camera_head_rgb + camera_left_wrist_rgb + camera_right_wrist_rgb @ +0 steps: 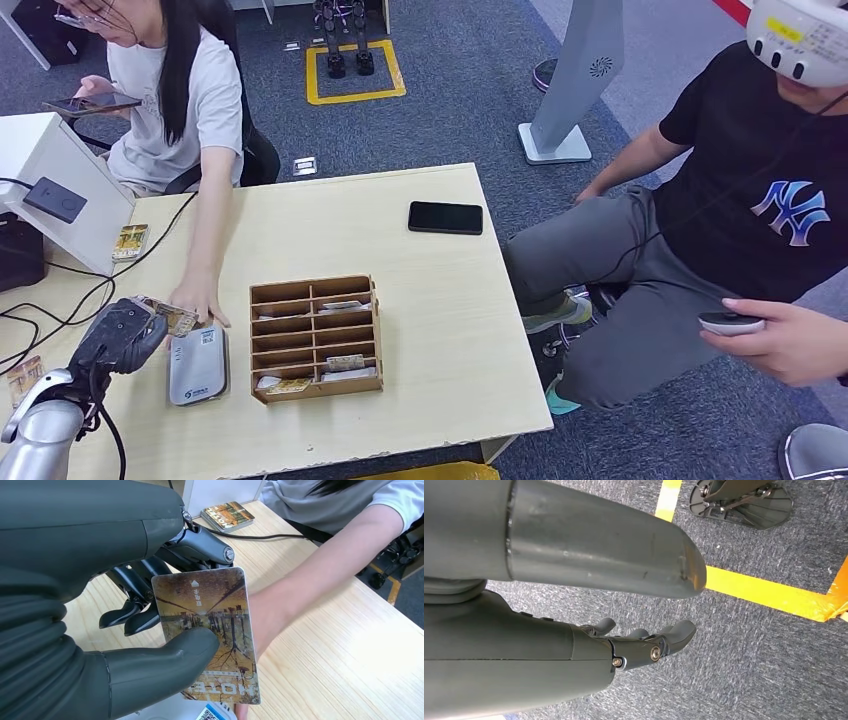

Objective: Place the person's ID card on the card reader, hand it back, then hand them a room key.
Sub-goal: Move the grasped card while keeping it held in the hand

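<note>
Left hand (pixel 150 630) pinches the hotel card (pixel 207 635) under its thumb.

The card (pixel 207 635) pinched in the left hand (pixel 125 630) reads "HOTEL" in big letters along one short end (it comes out upside down in the left wrist view), with a small arrow and a few tiny characters at the other end that I can't make out. The stack of similar cards (pixel 228 516) by the table's far edge has lettering too, and it reads "HOTEL" as well. The black T-shirt (pixel 770 170) on the seated person with the headset has the interlocked "NY" logo.
</note>
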